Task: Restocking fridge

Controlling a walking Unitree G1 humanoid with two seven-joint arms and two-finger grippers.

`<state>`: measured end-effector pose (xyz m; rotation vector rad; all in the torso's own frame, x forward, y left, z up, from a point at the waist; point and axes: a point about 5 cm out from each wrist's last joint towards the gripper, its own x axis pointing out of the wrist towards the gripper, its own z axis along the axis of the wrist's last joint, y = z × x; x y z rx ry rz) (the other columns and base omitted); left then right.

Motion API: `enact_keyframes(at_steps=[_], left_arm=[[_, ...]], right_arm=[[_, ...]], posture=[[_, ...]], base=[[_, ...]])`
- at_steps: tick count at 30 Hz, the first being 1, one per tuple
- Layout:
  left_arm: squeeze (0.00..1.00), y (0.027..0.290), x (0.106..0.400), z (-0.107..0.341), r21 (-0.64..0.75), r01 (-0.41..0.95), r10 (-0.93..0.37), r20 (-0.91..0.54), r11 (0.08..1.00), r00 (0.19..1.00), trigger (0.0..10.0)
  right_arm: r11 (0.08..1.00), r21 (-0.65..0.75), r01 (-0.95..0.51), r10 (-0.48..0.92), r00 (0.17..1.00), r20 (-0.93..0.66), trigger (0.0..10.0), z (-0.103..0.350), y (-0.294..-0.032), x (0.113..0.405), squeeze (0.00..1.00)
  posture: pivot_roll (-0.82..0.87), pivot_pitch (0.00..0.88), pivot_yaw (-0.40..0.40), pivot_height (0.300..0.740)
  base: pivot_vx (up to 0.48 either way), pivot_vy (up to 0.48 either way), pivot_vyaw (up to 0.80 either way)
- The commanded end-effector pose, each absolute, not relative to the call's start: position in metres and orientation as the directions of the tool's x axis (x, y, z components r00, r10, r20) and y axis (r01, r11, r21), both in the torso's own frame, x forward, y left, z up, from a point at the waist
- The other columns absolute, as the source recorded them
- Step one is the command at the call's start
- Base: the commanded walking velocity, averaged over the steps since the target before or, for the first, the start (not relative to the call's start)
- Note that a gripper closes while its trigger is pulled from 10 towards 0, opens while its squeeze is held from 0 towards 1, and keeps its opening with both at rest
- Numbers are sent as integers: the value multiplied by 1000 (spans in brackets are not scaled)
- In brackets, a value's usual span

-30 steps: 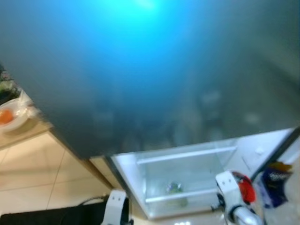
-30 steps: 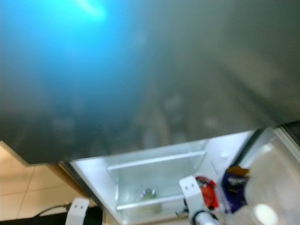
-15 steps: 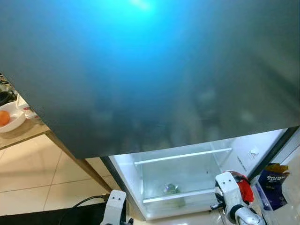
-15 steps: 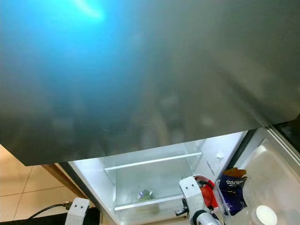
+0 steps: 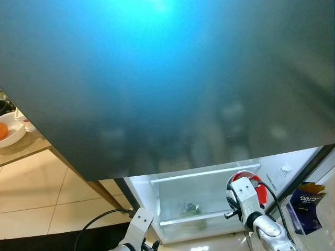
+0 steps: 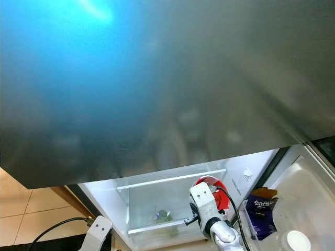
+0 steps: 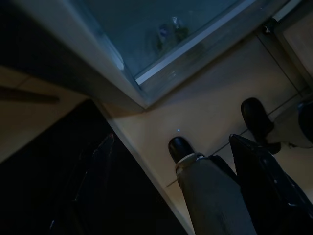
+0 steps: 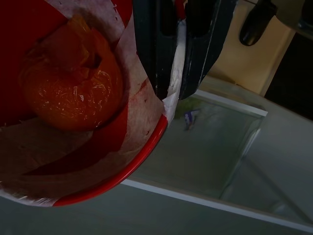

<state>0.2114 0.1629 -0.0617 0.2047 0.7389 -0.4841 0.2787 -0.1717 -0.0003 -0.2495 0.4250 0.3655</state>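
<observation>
The fridge's dark grey upper door (image 5: 167, 83) looms close in front of me, with the lit lower compartment (image 5: 204, 198) open beneath it. My right gripper (image 8: 177, 93) is shut on the rim of a red bowl (image 5: 247, 184) holding orange food under plastic wrap (image 8: 71, 88). The bowl hangs just in front of the glass shelf (image 5: 204, 174). A clear drawer under the shelf holds a small green item (image 5: 189, 209). My left gripper (image 7: 174, 141) hangs low and open over the floor.
The open fridge door's shelf at the right holds a blue packet (image 5: 303, 201) and a white-capped bottle (image 6: 298, 240). A wooden table (image 5: 31, 149) at the left carries a white bowl with an orange (image 5: 6, 133). A black cable (image 5: 99, 222) hangs from my left arm.
My right arm has lifted the red bowl up and leftward, from beside the door shelf to in front of the glass shelf. The left arm has risen slightly.
</observation>
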Motion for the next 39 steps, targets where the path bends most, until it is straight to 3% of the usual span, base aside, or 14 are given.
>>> enact_keyframes(at_steps=[1, 9, 12, 17, 19, 26, 34, 39], left_arm=[[0, 164, 206, -65, 36, 520, -348, -704, 853, 619, 10000], [0, 156, 208, -63, 39, 536, -369, -683, 843, 630, 10000], [0, 154, 211, -61, 40, 541, -379, -670, 840, 638, 10000], [0, 152, 214, -59, 39, 546, -390, -658, 837, 644, 10000], [0, 150, 220, -55, 41, 555, -407, -636, 831, 656, 10000], [0, 145, 228, -47, 43, 572, -439, -595, 819, 674, 10000], [0, 137, 238, -37, 46, 603, -490, -533, 797, 689, 10000], [0, 134, 241, -33, 47, 615, -507, -518, 787, 689, 10000]], right_arm=[[883, -179, -433, 327, 843, -428, 10000, 4, -165, 281, 0], [789, -283, -545, 390, 800, -456, 10000, 12, -161, 285, 0], [660, -361, -658, 479, 740, -473, 10000, 22, -155, 287, 0], [551, -406, -729, 532, 682, -501, 10000, 30, -151, 288, 0], [461, -437, -773, 581, 635, -510, 10000, 41, -147, 290, 0], [332, -506, -796, 636, 585, -504, 10000, 69, -145, 297, 0], [124, -545, -830, 662, 478, -577, 10000, 96, -145, 294, 0], [76, -551, -831, 658, 457, -599, 10000, 105, -146, 295, 0]], posture=[[-83, 107, 81, 726], [-89, 101, 83, 706], [-95, 97, 85, 701], [-97, 97, 84, 701], [-99, 99, 84, 691], [-104, 107, 85, 681], [-105, 119, 81, 661], [-104, 128, 79, 656]], base=[[0, 0, 0], [0, 0, 0], [0, 0, 0], [0, 0, 0], [0, 0, 0], [0, 0, 0], [0, 0, 0], [0, 0, 0]])
